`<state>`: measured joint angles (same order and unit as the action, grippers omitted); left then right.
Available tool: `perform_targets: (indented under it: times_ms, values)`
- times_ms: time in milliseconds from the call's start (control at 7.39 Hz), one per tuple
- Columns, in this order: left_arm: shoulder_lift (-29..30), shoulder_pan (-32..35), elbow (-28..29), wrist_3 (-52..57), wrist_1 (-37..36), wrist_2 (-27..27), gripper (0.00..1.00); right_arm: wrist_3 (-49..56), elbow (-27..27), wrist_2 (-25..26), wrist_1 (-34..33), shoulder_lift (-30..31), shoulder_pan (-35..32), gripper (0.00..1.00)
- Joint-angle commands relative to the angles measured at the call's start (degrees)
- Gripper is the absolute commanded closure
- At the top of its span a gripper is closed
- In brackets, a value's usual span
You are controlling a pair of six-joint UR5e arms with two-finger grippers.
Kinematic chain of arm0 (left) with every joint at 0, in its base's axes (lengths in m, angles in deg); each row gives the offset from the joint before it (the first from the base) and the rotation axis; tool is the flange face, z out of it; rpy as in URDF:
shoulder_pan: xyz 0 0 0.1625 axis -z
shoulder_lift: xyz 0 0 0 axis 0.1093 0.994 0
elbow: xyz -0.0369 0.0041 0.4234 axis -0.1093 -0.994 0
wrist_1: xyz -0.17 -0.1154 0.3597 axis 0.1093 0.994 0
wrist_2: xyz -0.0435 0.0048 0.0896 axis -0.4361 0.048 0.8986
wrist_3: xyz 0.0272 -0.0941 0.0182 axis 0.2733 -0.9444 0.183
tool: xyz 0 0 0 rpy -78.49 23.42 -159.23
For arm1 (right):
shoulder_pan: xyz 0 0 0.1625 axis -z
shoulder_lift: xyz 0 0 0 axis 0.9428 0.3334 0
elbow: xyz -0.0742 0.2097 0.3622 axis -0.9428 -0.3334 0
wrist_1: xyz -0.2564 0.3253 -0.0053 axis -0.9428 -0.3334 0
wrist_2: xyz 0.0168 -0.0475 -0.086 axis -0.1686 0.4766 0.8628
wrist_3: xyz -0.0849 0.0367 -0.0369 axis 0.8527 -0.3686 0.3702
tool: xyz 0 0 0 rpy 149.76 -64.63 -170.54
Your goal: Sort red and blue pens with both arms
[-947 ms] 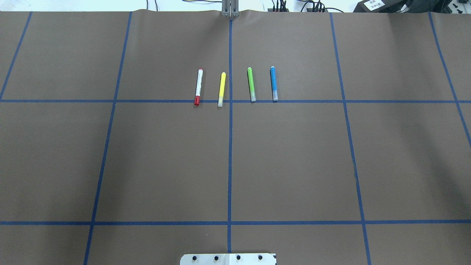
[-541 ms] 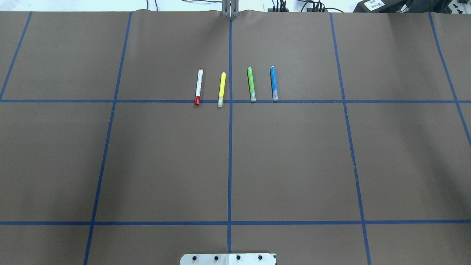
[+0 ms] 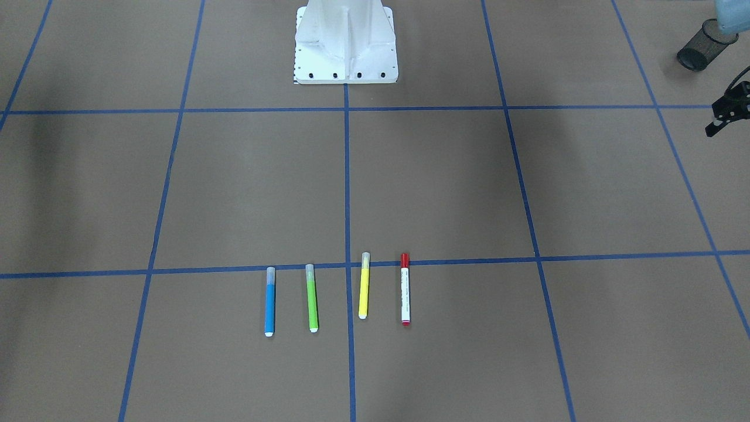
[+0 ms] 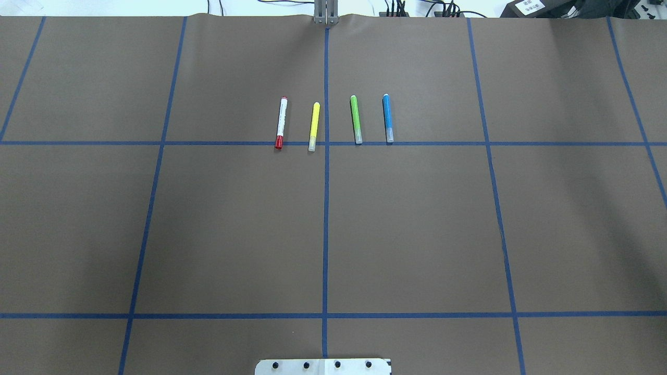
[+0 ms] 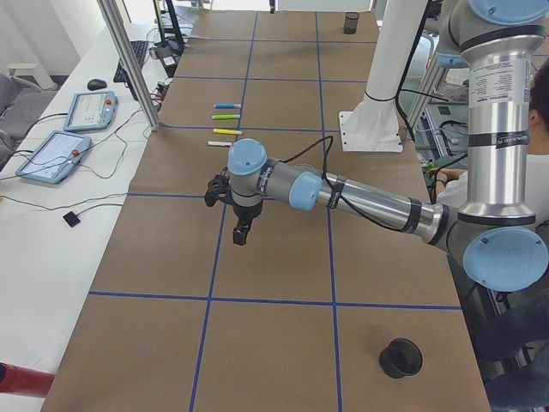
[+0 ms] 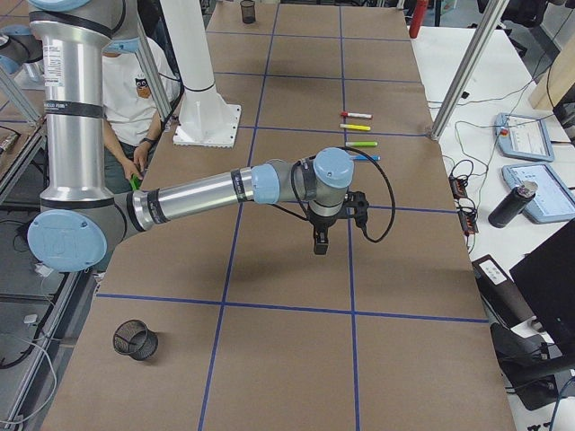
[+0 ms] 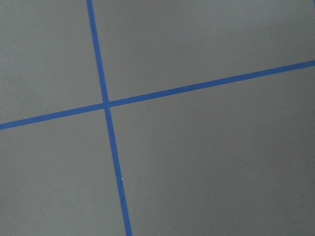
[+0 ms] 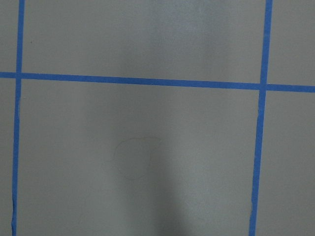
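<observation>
Four lie parallel: red pen (image 4: 281,123), yellow marker (image 4: 314,126), green marker (image 4: 356,119), blue pen (image 4: 387,118).

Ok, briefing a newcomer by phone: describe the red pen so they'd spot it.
Out from the white pedestal on the brown table, four markers lie in a row. The red pen is the end one beside the yellow marker: the only white barrel, red-capped.

Robotics lab: a long counter (image 4: 417,234) covered in brown paper and gridded with blue tape lines (image 4: 325,234), a silver-grey tubular robot arm (image 5: 369,202), a white bolted metal pedestal (image 3: 345,41), and grey touchscreen control tablets (image 5: 88,110) with cables on a white side desk (image 5: 51,223) along the counter's edge opposite the robot.
</observation>
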<state>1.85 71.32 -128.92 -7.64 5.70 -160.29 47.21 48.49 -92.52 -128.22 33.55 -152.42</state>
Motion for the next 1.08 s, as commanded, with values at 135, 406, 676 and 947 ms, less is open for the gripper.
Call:
perform_targets:
  times_ms: [135,406,676,947]
  values:
    - [9.9,-7.6,0.6,-16.2,-0.7,0.0,0.0,0.0,-0.7,-0.1,0.1,-0.8,1.6,0.0]
    - [18.7,-15.8,2.6,-27.9,-0.8,2.6,0.01,-0.2,-1.4,-0.1,3.9,-0.4,2.9,0.0]
    - [30.6,-23.6,6.9,-34.3,-8.8,10.1,0.01,-0.2,-2.1,0.2,5.5,-0.2,3.0,0.0]
    - [41.7,-26.4,18.9,-36.1,-9.2,10.3,0.01,-0.2,-2.1,0.1,5.5,-0.2,3.1,0.0]
